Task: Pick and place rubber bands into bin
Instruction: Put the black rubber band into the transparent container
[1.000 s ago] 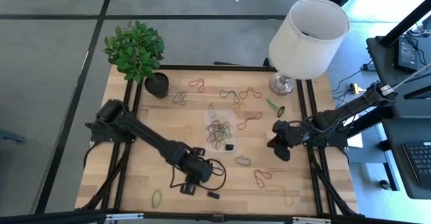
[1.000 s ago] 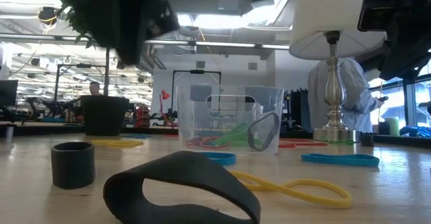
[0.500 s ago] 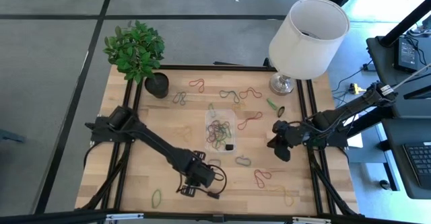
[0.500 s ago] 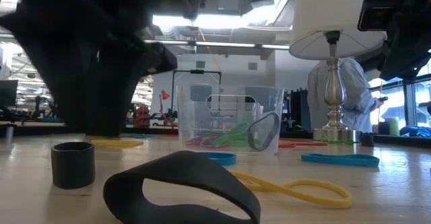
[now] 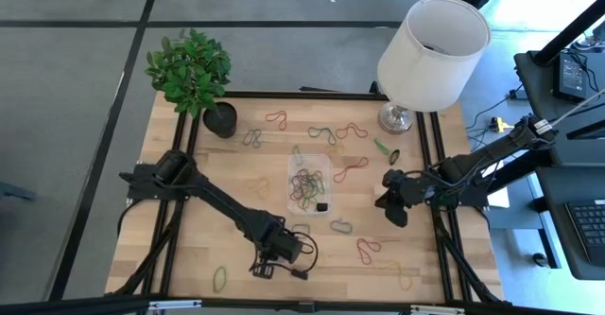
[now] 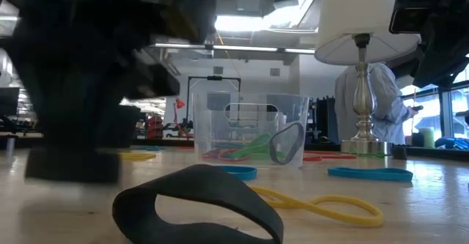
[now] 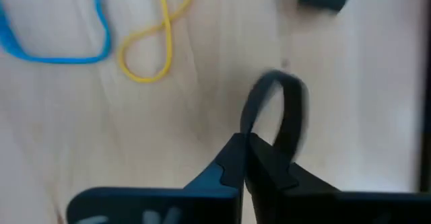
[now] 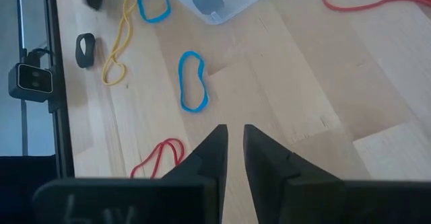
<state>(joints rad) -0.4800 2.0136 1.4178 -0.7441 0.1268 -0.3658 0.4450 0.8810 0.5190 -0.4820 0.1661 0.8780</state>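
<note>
My left gripper (image 5: 267,269) (image 7: 246,143) is down at the table near its front edge, shut on a small black rubber band (image 7: 276,109). In the low view the gripper is a dark blurred mass (image 6: 73,127) that hides this band. The clear bin (image 5: 308,184) (image 6: 249,130) stands at the table's middle with several coloured bands in it. More rubber bands lie scattered on the wood, such as a yellow one (image 7: 151,42) and a blue one (image 7: 60,42). My right gripper (image 5: 389,206) (image 8: 234,136) hovers right of the bin, with a narrow gap between its fingers and nothing in it. My left gripper pinches one end of the black band's loop (image 7: 250,131) between its two fingertips. The fingers come steeply from above. The rest of the loop stands out past the fingertips, close over the wood; I cannot tell whether it is lifted.
A wide black band (image 6: 198,207) (image 5: 299,274) lies just right of my left gripper. A lamp (image 5: 430,50) stands at the far right corner and a potted plant (image 5: 219,118) at the far left. A person (image 6: 377,101) stands behind the table.
My left gripper has come down to the table near the front edge, onto the small black band. That band stood in plain sight in the low view before and is now hidden behind the gripper.
</note>
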